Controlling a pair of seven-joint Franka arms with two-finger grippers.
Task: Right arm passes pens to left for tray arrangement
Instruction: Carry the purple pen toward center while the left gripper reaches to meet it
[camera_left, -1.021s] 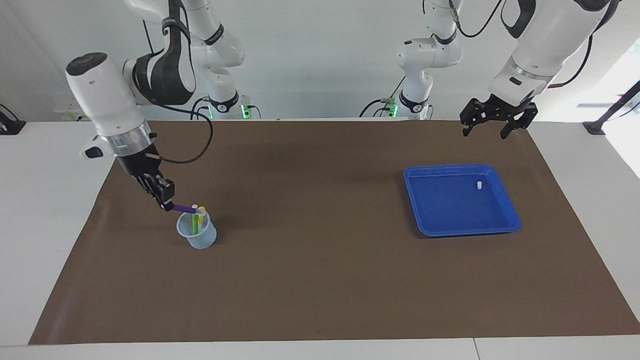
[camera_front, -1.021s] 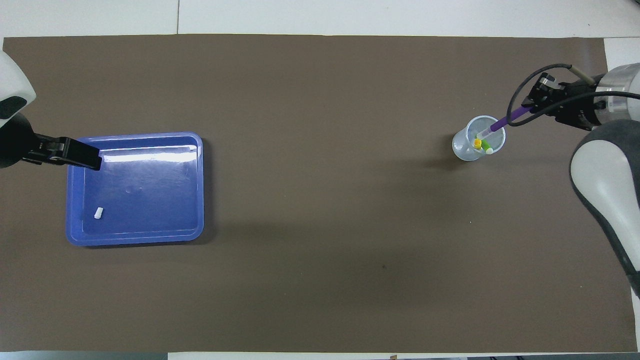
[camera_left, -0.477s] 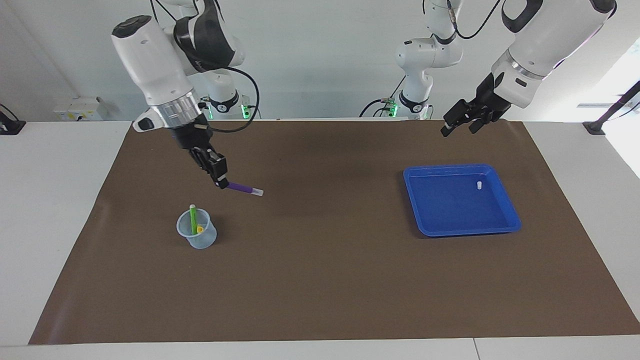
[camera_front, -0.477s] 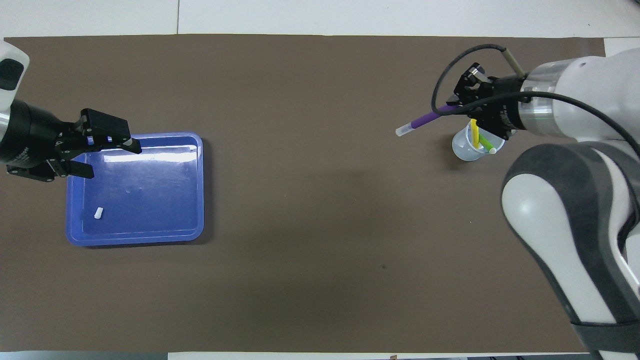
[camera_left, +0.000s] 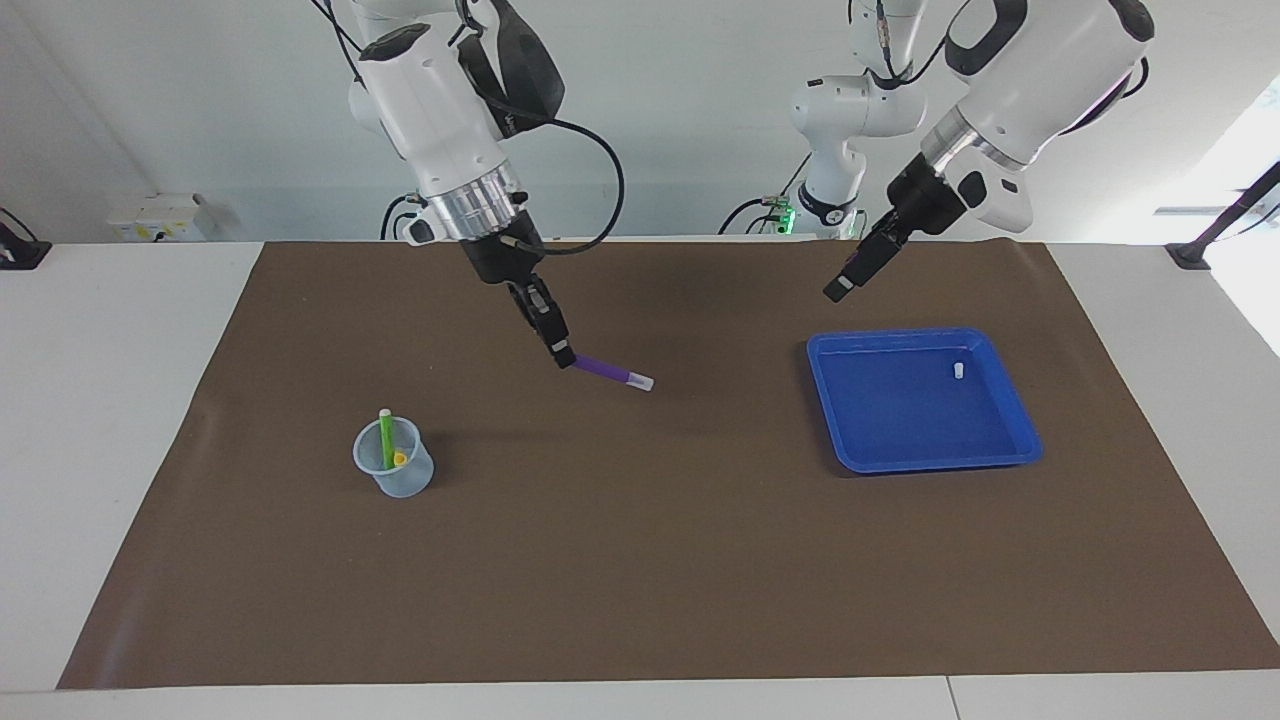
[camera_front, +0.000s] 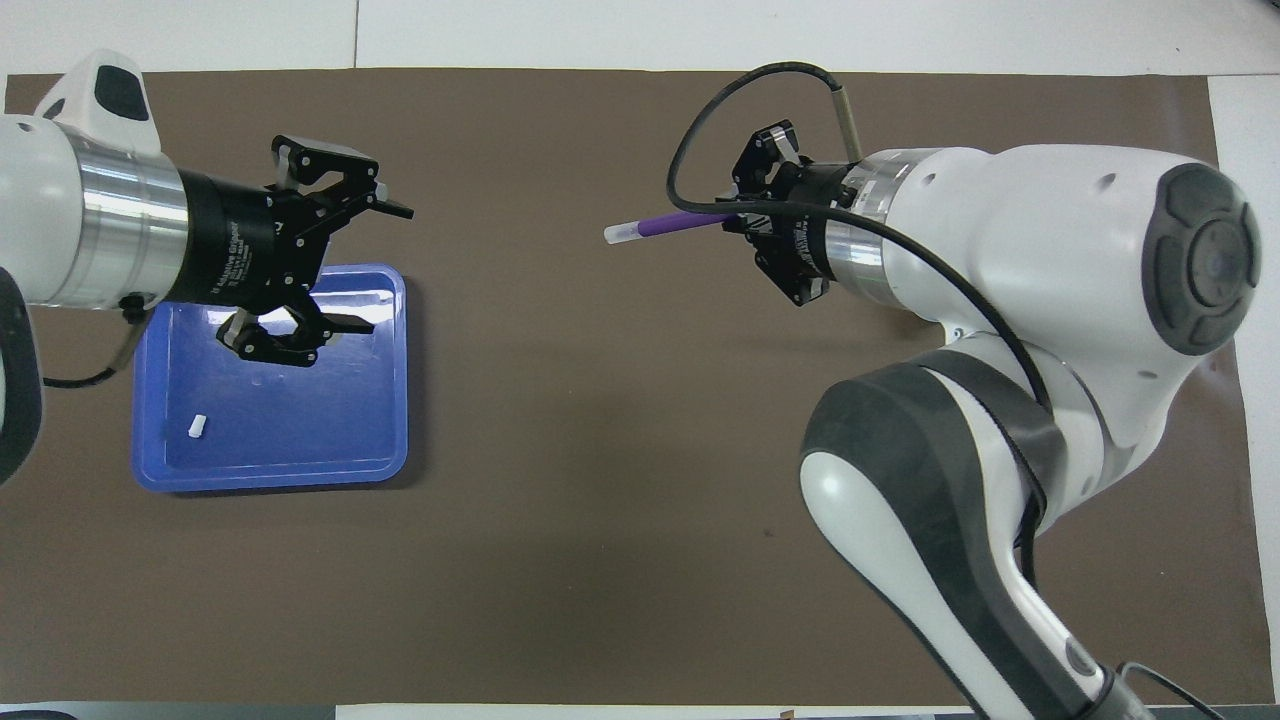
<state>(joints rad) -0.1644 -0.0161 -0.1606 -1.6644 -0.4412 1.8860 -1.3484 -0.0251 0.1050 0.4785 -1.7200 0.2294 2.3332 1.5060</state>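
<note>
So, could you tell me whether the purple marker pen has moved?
Yes: the purple marker pen travelled from the translucent cup toward the blue plastic tray.

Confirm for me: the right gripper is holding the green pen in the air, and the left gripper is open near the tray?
Not quite. The right gripper holds the purple pen, as the facing view shows. The left gripper is open near the tray.

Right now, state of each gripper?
Left gripper: open, empty, up over the blue tray's edge.
Right gripper: shut on the purple pen, up over the brown mat.
</note>
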